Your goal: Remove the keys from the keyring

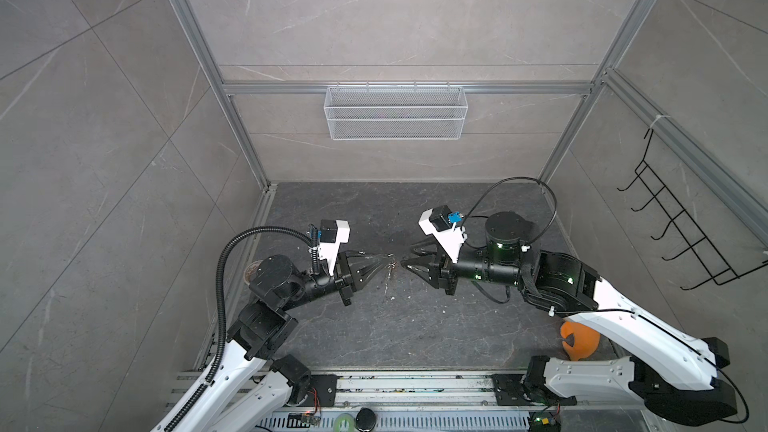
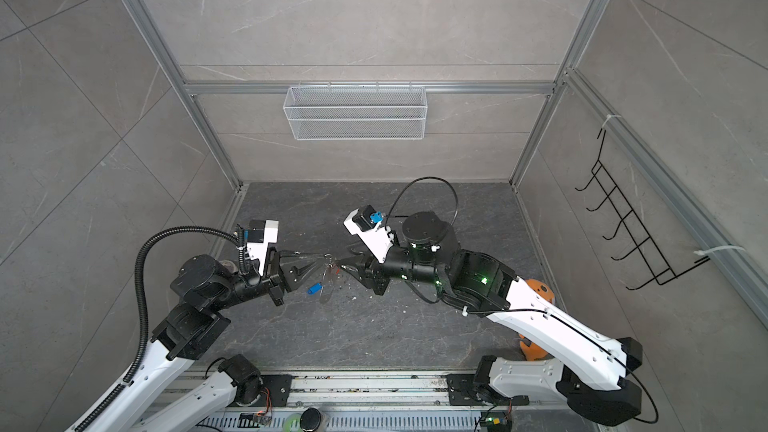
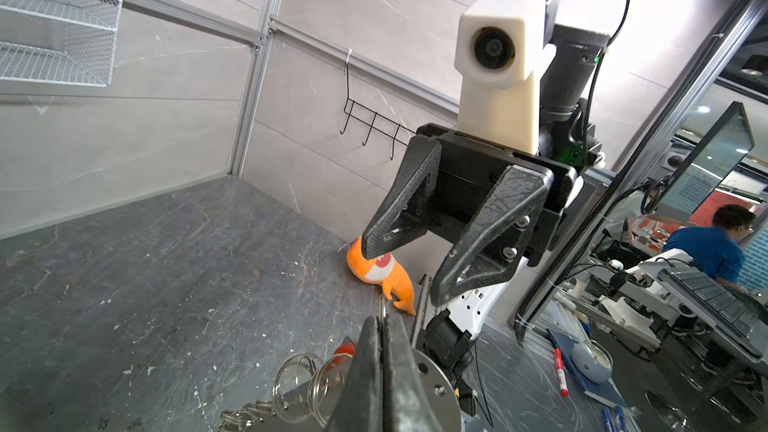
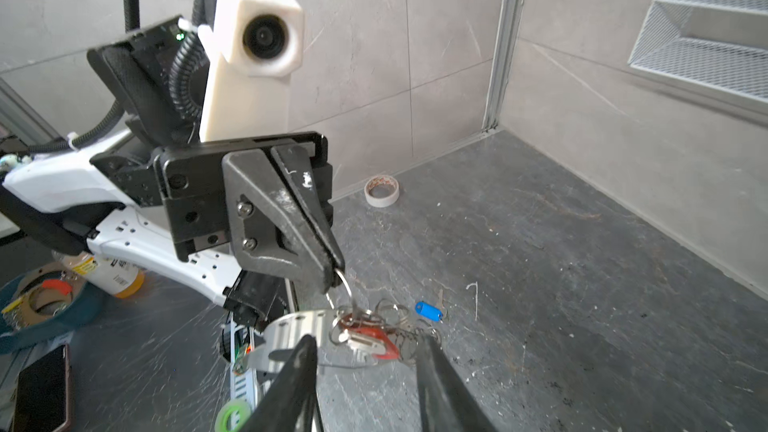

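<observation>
Your left gripper (image 4: 335,278) is pressed together on one silver ring at the top of the keyring (image 4: 362,317), and the bunch dangles below it. Its lowest part hangs clear of the table (image 4: 582,284). Your right gripper (image 4: 365,339) stands spread, with a finger on either side of the red key (image 4: 380,347). As far as the right wrist view shows, it is not touching the key.

The hold looks thin, since only the fingertips bite the wire. I judge that a sideways tug from the right could slip the ring out and drop the lot. If you close the right jaws here, you may catch a ring along with the key, and pulling would then only tighten the tangle. A nudge would likely set the hanging bunch swinging off your line.

The keyring is a short cluster of linked silver rings, crowded and overlapping, with the red key tucked beneath and its silver blade showing. The blue key (image 4: 429,310) lies on the table beyond, apart from the bunch. A small silver key (image 4: 440,297) lies just beside it, joined or not I cannot tell.
</observation>
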`<act>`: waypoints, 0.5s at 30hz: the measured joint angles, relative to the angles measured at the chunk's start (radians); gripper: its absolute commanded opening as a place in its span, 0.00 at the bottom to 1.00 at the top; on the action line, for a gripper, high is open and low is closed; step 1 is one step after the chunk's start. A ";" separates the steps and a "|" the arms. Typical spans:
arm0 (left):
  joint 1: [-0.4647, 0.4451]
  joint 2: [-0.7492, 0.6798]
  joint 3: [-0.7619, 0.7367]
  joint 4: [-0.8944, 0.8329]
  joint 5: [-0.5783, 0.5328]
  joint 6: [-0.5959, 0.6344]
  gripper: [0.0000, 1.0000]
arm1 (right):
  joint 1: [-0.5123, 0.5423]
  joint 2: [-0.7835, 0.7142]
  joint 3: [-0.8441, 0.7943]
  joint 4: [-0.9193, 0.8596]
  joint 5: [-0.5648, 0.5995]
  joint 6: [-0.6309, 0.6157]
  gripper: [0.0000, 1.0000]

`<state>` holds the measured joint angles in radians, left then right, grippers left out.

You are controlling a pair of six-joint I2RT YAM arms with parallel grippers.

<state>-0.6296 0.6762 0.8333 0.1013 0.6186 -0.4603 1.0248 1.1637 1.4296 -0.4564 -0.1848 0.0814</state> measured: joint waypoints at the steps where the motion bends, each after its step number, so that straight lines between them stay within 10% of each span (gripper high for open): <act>1: 0.000 0.000 0.000 0.013 -0.002 -0.004 0.00 | 0.000 -0.004 -0.014 0.021 0.006 0.006 0.44; 15: 0.000 -0.020 -0.042 0.127 -0.017 -0.037 0.00 | 0.000 -0.054 -0.138 0.229 0.071 0.084 0.46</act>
<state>-0.6296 0.6559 0.7914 0.2283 0.6018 -0.4969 1.0245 1.1095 1.2911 -0.2276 -0.1143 0.1654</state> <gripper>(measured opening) 0.046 0.463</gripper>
